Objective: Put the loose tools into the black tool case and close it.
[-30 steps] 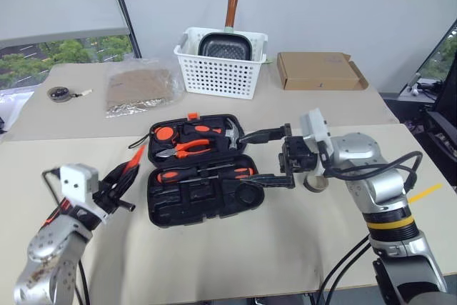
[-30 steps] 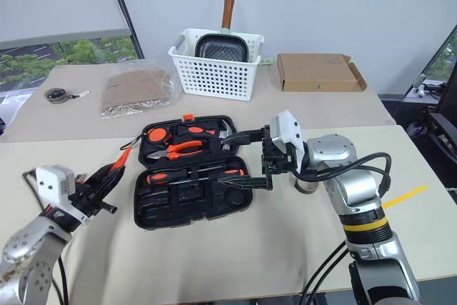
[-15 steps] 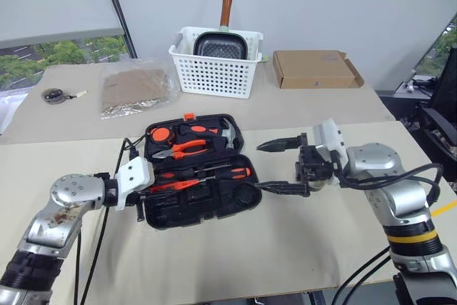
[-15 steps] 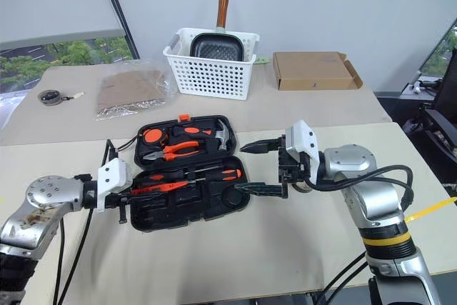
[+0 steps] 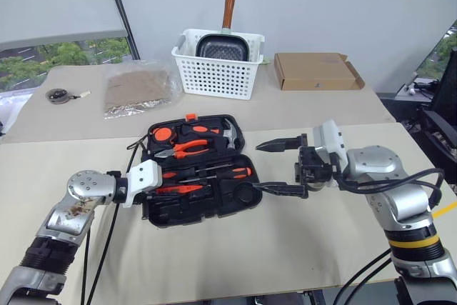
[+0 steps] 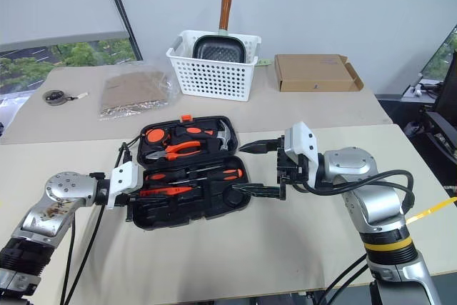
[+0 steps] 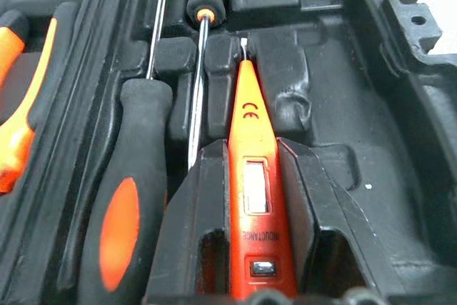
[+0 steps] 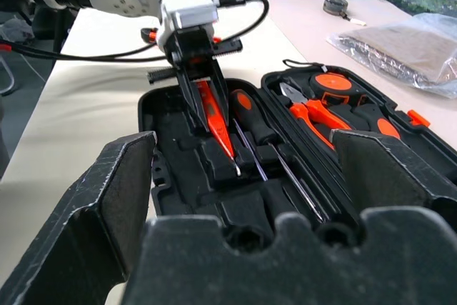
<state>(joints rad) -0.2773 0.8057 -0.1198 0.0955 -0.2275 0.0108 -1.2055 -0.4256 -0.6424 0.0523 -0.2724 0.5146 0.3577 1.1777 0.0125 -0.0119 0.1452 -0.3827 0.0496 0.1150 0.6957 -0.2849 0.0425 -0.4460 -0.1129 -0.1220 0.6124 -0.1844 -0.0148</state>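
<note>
With the left gripper point(image 7: 246, 248) clamped on the slim orange tester screwdriver point(image 7: 246, 133) just over the open black tool case point(image 5: 214, 205), lower it level into the narrow recess beside the two long screwdrivers point(image 7: 132, 198) (right gripper point(image 5: 282, 168) waits spread wide beside the case).

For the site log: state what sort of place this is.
Probably an office or lab set up for robot trials: plain beige tables pushed together, a large window with a roller blind overlooking trees, and staged props such as the open black tool case and white basket.

Bare table point(image 5: 235, 255) in front of black tool case point(image 5: 196, 176)
</note>
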